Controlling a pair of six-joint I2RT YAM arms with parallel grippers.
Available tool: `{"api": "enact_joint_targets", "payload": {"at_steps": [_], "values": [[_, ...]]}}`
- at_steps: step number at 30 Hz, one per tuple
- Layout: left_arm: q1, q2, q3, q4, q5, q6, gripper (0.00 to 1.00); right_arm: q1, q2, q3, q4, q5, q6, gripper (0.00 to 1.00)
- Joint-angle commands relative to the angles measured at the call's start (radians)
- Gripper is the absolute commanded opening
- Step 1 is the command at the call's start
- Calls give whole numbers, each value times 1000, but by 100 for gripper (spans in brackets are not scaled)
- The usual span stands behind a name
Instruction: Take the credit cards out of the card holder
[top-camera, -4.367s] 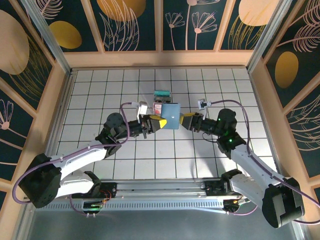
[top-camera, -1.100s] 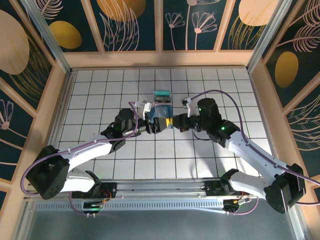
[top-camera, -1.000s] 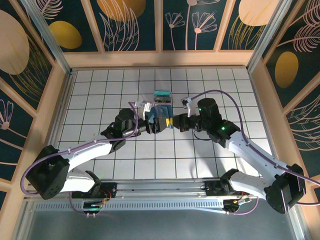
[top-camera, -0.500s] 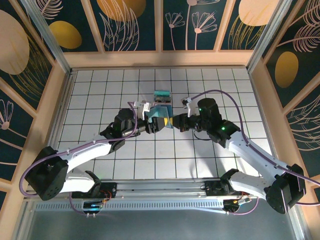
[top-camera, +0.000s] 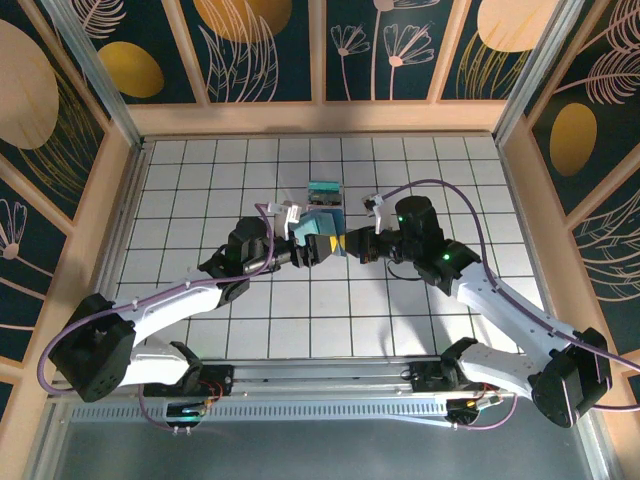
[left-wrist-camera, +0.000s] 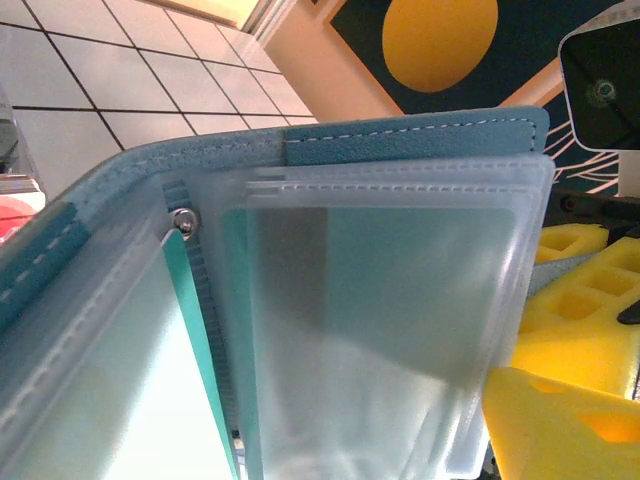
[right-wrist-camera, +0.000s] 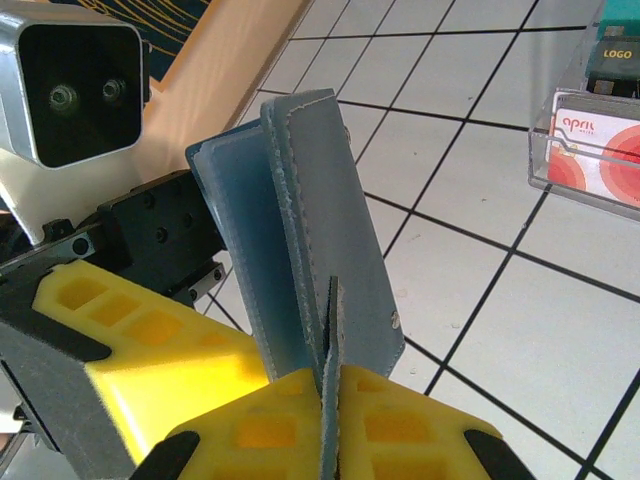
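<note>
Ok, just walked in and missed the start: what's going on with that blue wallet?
The card holder is up off the table, standing upright. The right gripper is pinched shut on its thin flap. The left gripper is at its open clear sleeves; it is not gripping them. A white card with a red mark lies in a clear tray nearby.

whitish-pink card (right-wrist-camera: 598, 150) "april", black card (right-wrist-camera: 615, 58) "LOGO"
</note>
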Motion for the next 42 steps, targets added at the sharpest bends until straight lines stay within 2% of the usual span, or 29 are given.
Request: {"api": "enact_joint_targets", "payload": {"at_steps": [1, 6, 19, 23, 25, 26, 28, 30, 31, 32, 34, 35, 36, 38, 39, 42], "values": [[-2, -9, 15, 26, 9, -3, 76, 5, -5, 9, 76, -19, 1, 0], [-3, -14, 15, 25, 3, -6, 63, 4, -5, 4, 71, -19, 9, 0], [-3, -30, 6, 18, -14, -7, 59, -38, -39, -43, 200, -151, 68, 27], [-2, -27, 6, 27, -7, -13, 56, -38, -35, -51, 224, -169, 76, 27], [-3, -27, 6, 29, -5, -15, 52, -38, -31, -56, 230, -173, 78, 21], [-3, -25, 5, 33, -3, -17, 48, -38, -26, -60, 234, -175, 80, 15], [-3, -22, 3, 45, 2, -22, 29, -39, -23, -64, 242, -176, 84, 6], [-3, -19, -6, 50, -30, -30, 6, -40, -17, -68, 242, -154, 88, 4], [-3, -17, -11, 48, -50, -36, 0, -41, -15, -68, 236, -136, 90, 4], [-3, -12, -11, 34, -66, -36, 0, -42, -14, -65, 223, -109, 91, 4], [-3, -5, -1, -11, -73, -12, 8, -43, -13, -51, 175, -50, 88, 4], [-3, -5, 6, -44, -83, 9, 20, -43, -14, -47, 151, -12, 87, 5], [-2, -5, 9, -85, -100, 36, 46, -43, -19, -44, 125, 25, 88, 9], [-2, 5, 12, -152, -112, 86, 90, -46, -27, -35, 67, 95, 93, 16], [-4, 17, 15, -194, -138, 101, 99, -48, -32, -30, 41, 122, 93, 19], [-13, 70, 27, -281, -209, 116, 99, -53, -44, -28, 4, 176, 96, 24]]}}
